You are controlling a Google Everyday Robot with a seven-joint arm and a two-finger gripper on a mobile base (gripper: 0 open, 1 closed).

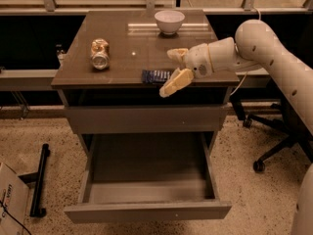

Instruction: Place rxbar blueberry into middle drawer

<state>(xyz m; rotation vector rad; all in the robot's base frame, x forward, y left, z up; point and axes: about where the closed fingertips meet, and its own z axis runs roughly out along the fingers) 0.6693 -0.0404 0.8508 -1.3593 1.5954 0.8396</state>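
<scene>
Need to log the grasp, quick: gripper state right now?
Gripper: open, holding nothing, by the right end of the rxbar blueberry.

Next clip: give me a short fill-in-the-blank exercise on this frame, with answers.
The rxbar blueberry lies on ____ of the cabinet.
The middle drawer is pulled ____.
The open end effector hovers beside the bar, gripping ____.
Answers: top; open; nothing.

An office or lab: a wheeled office chair point(259, 165) stands right of the gripper point(174, 68), its fingers point(177, 81) parted over the front edge of the bench point(122, 43).
</scene>
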